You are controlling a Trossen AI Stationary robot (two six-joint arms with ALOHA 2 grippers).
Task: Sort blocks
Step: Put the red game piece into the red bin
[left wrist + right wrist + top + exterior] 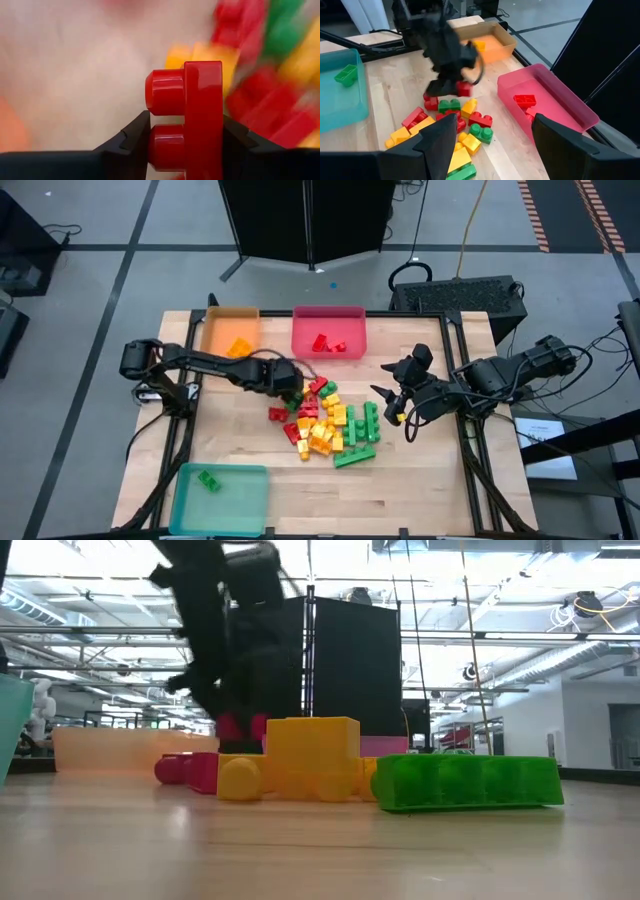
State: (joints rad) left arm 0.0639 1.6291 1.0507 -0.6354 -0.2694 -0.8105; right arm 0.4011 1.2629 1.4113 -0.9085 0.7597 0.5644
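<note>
Pale wooden tabletop (250, 445) carries an orange tray (228, 330) and a red tray (328, 332) at its far edge and a teal tray (220, 500) at the near left corner. Blocks (325, 425) lie heaped mid-table. The left claw (290, 383) grips a red block (192, 120) at the heap's far-left edge; only its wrist view shows the studs. The right claw (390, 405) hovers wide beside the heap.
</note>
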